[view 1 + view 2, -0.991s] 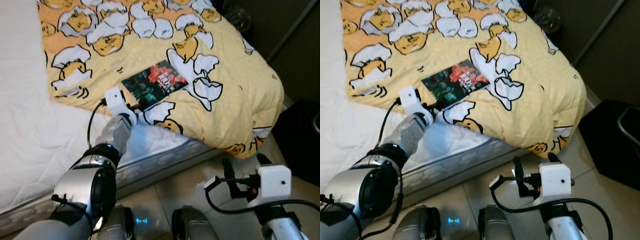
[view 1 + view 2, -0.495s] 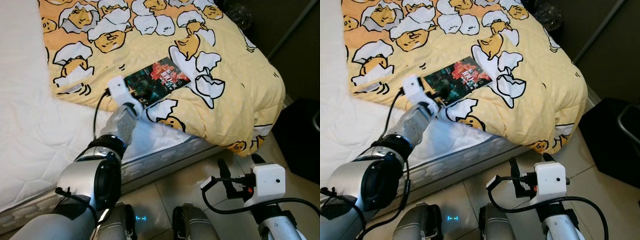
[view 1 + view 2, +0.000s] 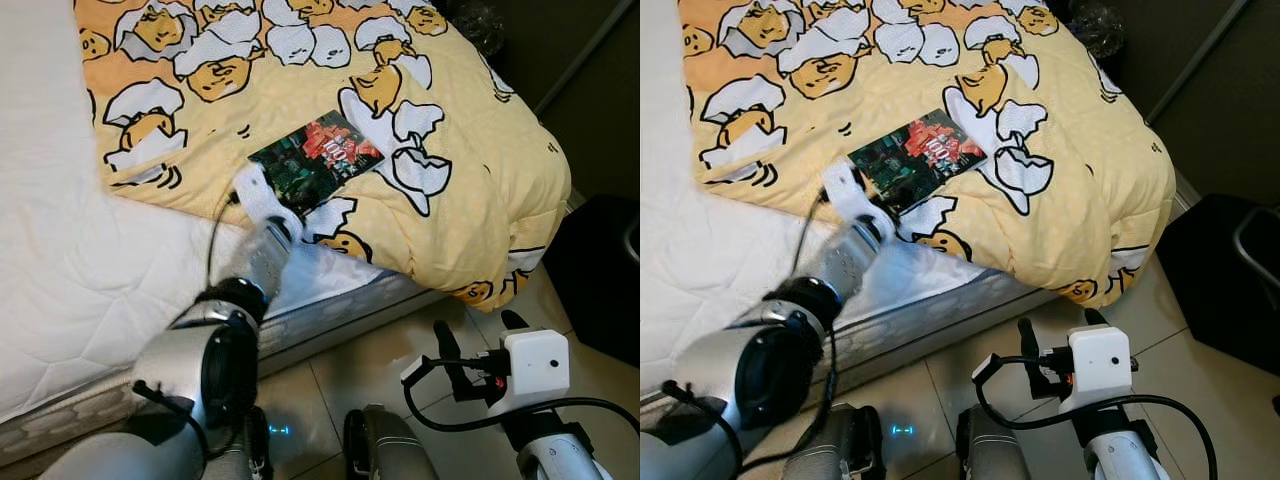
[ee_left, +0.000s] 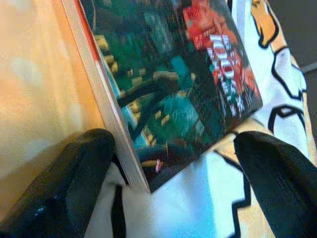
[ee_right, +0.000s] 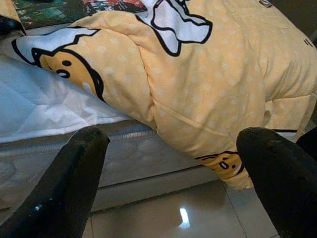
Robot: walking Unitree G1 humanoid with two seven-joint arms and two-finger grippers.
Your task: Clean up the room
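1. Yellow quilt point(image 3: 470, 150) printed with cartoon egg figures, spread over the far part of the bed and draped over its right corner toward the floor.
2. White quilted mattress point(image 3: 60, 260), bare along the left side and the near edge of the bed, its grey side band point(image 3: 940, 315) exposed beneath the quilt's hem.
3. Pale glossy floor tiles point(image 3: 1200, 390) with dark grout lines, below the near edge of the bed.
4. Black boxy object point(image 3: 1230, 270) on the floor, just beyond the bed's right corner; too dark to identify.
5. Dark wall point(image 3: 590, 90) past the bed's right edge, crossed by a slanted pale rod.
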